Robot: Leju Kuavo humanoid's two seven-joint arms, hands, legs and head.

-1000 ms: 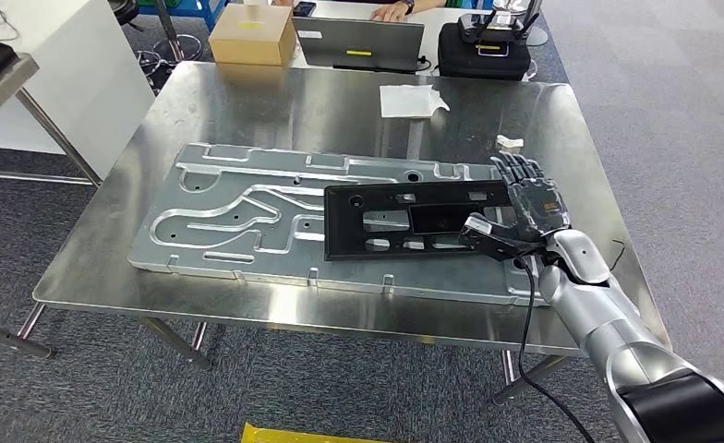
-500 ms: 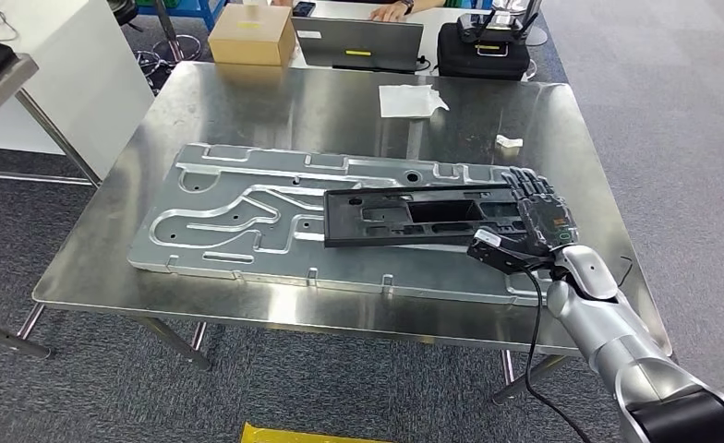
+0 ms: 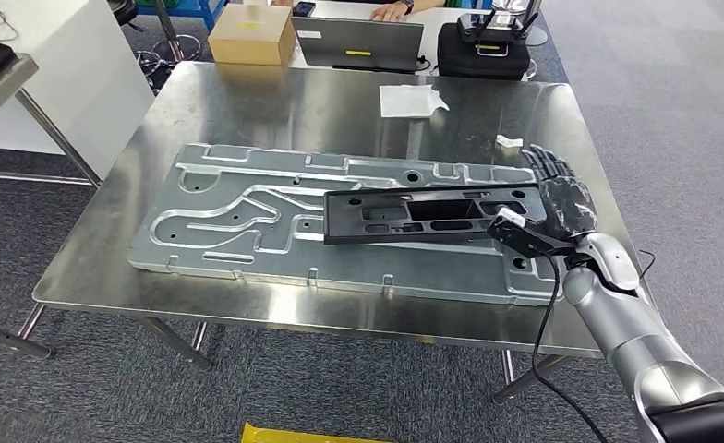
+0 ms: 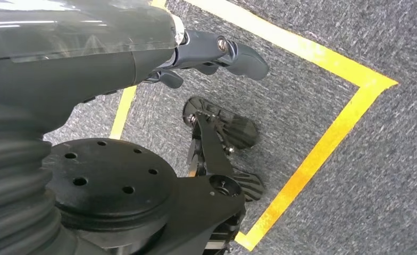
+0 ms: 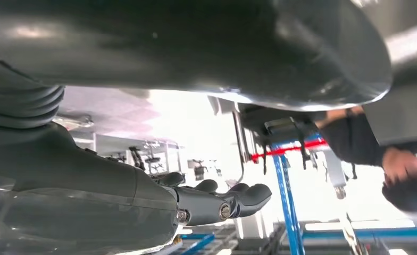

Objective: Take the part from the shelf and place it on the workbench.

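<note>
Seemingly, robot hand (image 3: 556,210) is not gripping part (image 3: 423,215).

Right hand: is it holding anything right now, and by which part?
The right hand holds nothing; it is open at the black part's right end. The part lies on the metal plate.

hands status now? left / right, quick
Left hand: open, holding nothing, hanging over the carpet floor.
Right hand: at the end of the black part; open, not gripping it.
</note>
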